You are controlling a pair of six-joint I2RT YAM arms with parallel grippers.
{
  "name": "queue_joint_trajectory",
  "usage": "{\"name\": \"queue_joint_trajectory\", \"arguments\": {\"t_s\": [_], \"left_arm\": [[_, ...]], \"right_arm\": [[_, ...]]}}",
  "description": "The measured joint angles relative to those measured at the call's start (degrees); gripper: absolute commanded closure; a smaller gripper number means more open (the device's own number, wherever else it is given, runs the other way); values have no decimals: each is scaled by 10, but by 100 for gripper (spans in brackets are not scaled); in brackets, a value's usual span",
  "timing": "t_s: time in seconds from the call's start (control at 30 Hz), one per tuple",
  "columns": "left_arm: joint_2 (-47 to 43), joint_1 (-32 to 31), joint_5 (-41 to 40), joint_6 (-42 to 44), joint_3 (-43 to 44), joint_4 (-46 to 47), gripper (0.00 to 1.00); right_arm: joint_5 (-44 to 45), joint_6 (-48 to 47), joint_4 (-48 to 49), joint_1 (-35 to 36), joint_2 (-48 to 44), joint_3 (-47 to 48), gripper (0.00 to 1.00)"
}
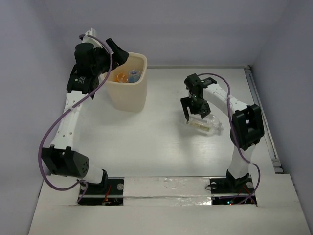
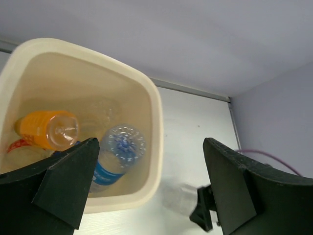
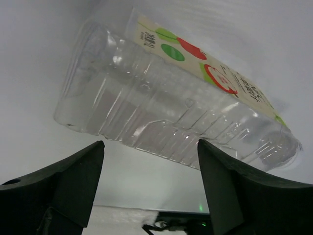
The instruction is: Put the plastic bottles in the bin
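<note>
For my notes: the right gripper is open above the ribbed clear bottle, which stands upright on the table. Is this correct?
No: the ribbed clear bottle lies on its side, not upright, as the right wrist view shows. The rest holds.

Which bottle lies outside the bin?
The wide, clear ribbed bottle with the red-and-green label, lying on its side on the table. The orange bottle and the blue-labelled bottle are inside the bin.

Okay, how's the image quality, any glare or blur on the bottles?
Top view: soft even light, but the clear bottle nearly fades into the white table. Left wrist view: the bin looks sharp, no glare. Right wrist view: bright glints along that bottle's ribs.
</note>
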Motion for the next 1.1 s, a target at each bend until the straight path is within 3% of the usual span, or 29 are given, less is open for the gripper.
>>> {"name": "queue_joint_trajectory", "arguments": {"t_s": [0.23,0.47,0.53,0.7,0.9,1.1], "left_arm": [[-18,-28,3,7,-4,0,15],[-49,-36,5,15,-19,-10,15],[-62,-38,7,18,-25,-15,15],[-98,-45,11,21,-49,-20,15],[-105,-53,15,23,-60,-27,15],[-112,-54,13,31,-72,-51,15]], "right_arm": [[-48,131,115,0,21,35,20],[-116,232,230,1,-38,-8,10],[-110,216,235,1,-73,-9,1],[-42,94,221,1,-133,-4,0],[-67,-61,194,-13,-38,16,0],[-147,-137,181,-47,12,19,0]]}}
